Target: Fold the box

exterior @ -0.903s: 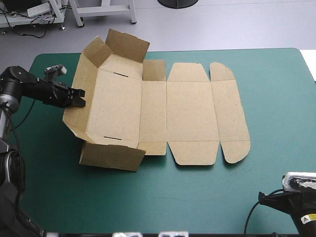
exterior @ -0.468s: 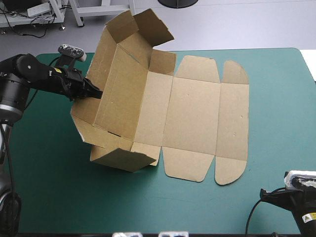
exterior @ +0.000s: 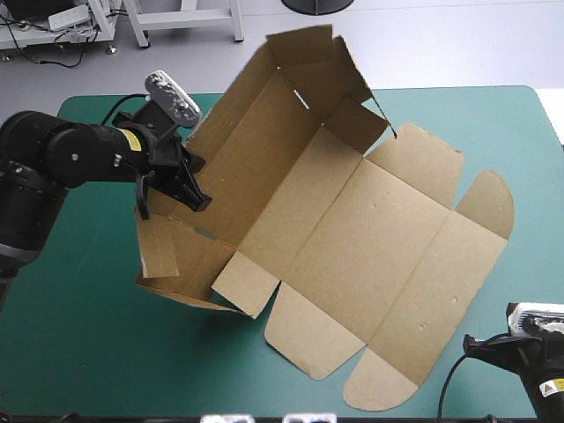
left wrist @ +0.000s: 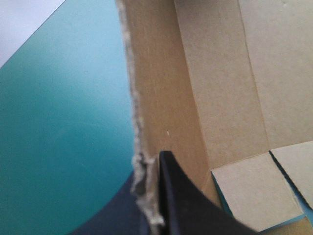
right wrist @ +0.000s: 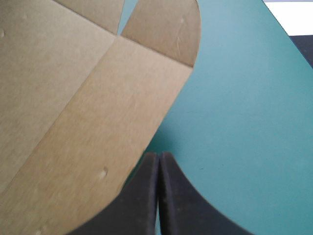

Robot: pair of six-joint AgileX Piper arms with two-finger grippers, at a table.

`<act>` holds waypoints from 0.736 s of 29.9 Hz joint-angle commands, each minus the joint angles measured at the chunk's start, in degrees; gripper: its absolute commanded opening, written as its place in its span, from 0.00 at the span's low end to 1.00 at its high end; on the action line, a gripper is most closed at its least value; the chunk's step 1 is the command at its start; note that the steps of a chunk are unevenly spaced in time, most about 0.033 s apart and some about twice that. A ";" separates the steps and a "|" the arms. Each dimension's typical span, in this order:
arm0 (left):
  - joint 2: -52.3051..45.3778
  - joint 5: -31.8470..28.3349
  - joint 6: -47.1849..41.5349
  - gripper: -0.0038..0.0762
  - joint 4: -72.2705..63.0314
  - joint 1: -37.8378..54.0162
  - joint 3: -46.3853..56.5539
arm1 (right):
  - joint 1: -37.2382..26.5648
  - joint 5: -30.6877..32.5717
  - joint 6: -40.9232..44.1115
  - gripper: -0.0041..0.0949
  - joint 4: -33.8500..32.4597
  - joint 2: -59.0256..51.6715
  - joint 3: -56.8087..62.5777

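At the lower right of the high view, the right tool is waiting with its black fingers pressed together in one arch, holding nothing. A rounded flap of the brown box is lying just ahead of it on the teal-green worktop. The box is filling the middle of the frame and is sitting differently from a moment earlier. The whole sheet has swung round, so its flat panels are now running slantwise from lower centre toward the right edge. At centre left, the left tool is pinching the box's side wall, fingers all but closed with the ragged board edge between them. Beyond it, that end is rising steeply, its walls tipping toward top centre. It looks as though the whole box is being turned round, while the lid panels are lying unfolded.
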 commanded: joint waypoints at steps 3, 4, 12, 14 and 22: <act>-1.26 1.60 0.14 0.04 16.96 -11.65 -1.66 | -0.23 -4.62 -0.42 0.02 0.90 1.08 -1.33; -1.16 1.25 0.14 0.04 20.23 -13.88 -1.66 | -0.23 -4.74 -0.42 0.02 0.90 1.08 -1.33; 1.44 -5.64 5.24 0.04 29.01 -22.58 -1.66 | -0.23 -6.17 -0.42 0.02 0.79 1.08 -1.33; 2.72 -6.05 5.02 0.04 28.91 -23.16 -1.66 | -0.23 -6.17 -0.42 0.02 0.79 1.08 -1.33; 6.01 -12.11 5.02 0.04 26.00 -23.48 -1.66 | -0.23 -7.45 -0.42 0.02 0.68 1.08 -1.33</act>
